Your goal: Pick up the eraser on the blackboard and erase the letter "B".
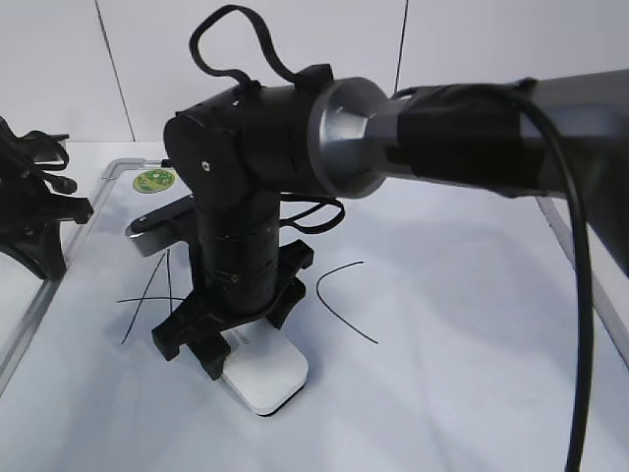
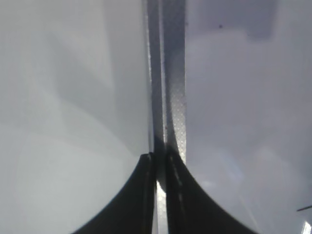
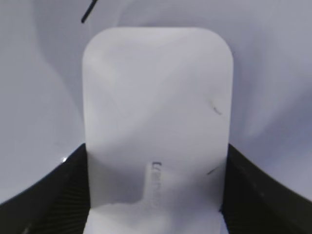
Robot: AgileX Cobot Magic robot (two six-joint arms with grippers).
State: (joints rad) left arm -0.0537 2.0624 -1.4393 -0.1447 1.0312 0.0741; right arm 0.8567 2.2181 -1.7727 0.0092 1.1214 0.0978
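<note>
The white eraser (image 1: 267,379) lies flat on the blackboard (image 1: 452,344), a white board with a grey frame. My right gripper (image 1: 231,329) reaches down from the right and is shut on it. In the right wrist view both black fingers press the long sides of the eraser (image 3: 156,97), with the right gripper (image 3: 156,163) around its near end. The letter "B" is hidden behind the right arm and the eraser. An "A" (image 1: 147,295) shows to its left and a "C" (image 1: 339,295) to its right. My left gripper (image 1: 34,211) rests shut at the board's left edge.
A green round magnet (image 1: 154,180) and a black-and-silver marker (image 1: 157,224) lie near the board's far left corner. The left gripper (image 2: 160,163) hangs over the grey frame strip (image 2: 170,73). A short black stroke (image 3: 88,13) shows beyond the eraser.
</note>
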